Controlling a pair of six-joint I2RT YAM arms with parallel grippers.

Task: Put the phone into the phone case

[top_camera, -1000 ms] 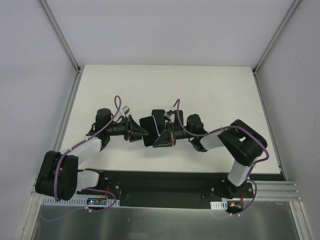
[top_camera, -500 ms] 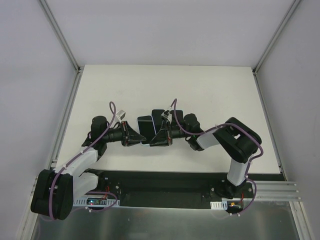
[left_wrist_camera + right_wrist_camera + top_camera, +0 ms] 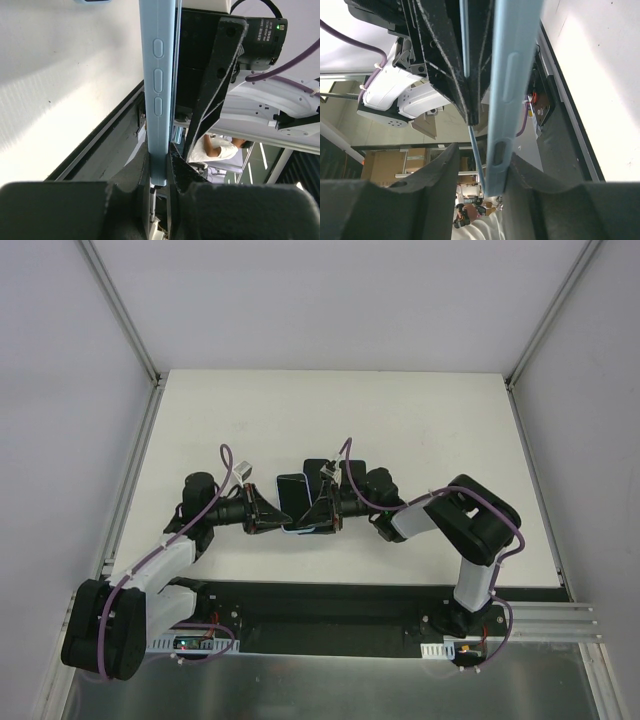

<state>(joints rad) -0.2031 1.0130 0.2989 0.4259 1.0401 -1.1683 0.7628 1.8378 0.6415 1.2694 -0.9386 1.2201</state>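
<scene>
A light blue phone case (image 3: 295,503) is held between the two grippers near the table's front middle. Its upturned face is dark and looks like the phone; how deep it sits I cannot tell. In the left wrist view the case's edge (image 3: 159,90), with its button bumps, runs up from my left gripper (image 3: 159,165), which is shut on it. My left gripper (image 3: 279,515) holds its left end. My right gripper (image 3: 482,152) stands open: the case (image 3: 512,90) leans on one finger, with a gap to the other. In the top view the right gripper (image 3: 313,515) is at the case's right end.
A black flat rectangle (image 3: 337,471) lies on the white table (image 3: 420,430) just behind the grippers. The black base strip (image 3: 330,605) runs along the near edge. Grey walls and metal rails (image 3: 125,330) bound the table left and right.
My left gripper has shut onto the case's edge while my right gripper has opened off it. Both arms shifted slightly left and the case now lies flatter.
</scene>
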